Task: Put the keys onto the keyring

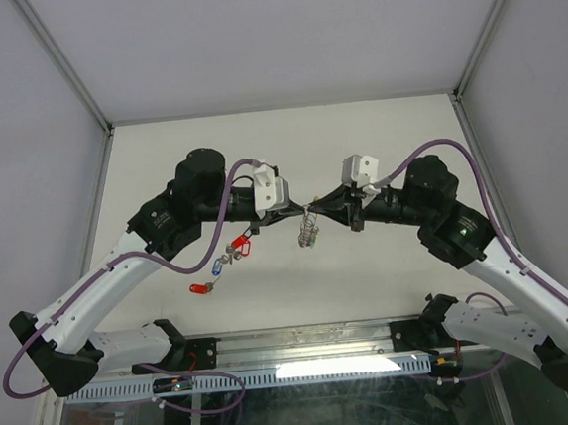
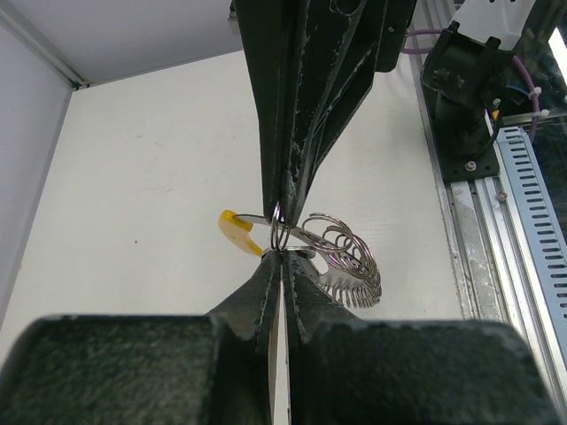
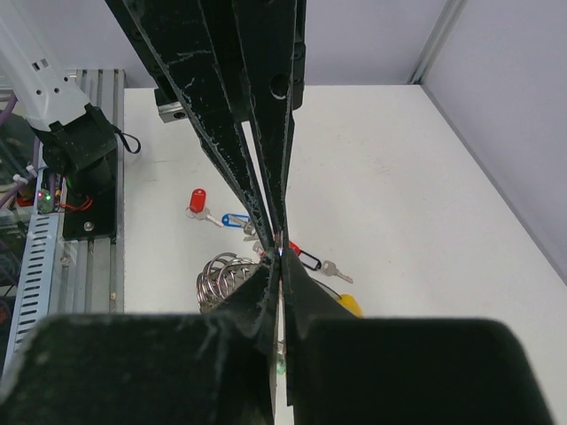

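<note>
My left gripper and right gripper meet tip to tip above the table's middle, both shut. Between the tips sits the thin wire keyring, pinched from both sides. A cluster of several silver rings hangs from it, also seen as the ring cluster. A yellow tag hangs beside the keyring; I cannot tell whether it is threaded on. On the table lie keys: a red-tagged key, a blue-tagged key and another red-tagged key.
The loose keys lie left of centre, below the left arm. Grey walls close in the white table on three sides. A metal rail with both arm bases runs along the near edge.
</note>
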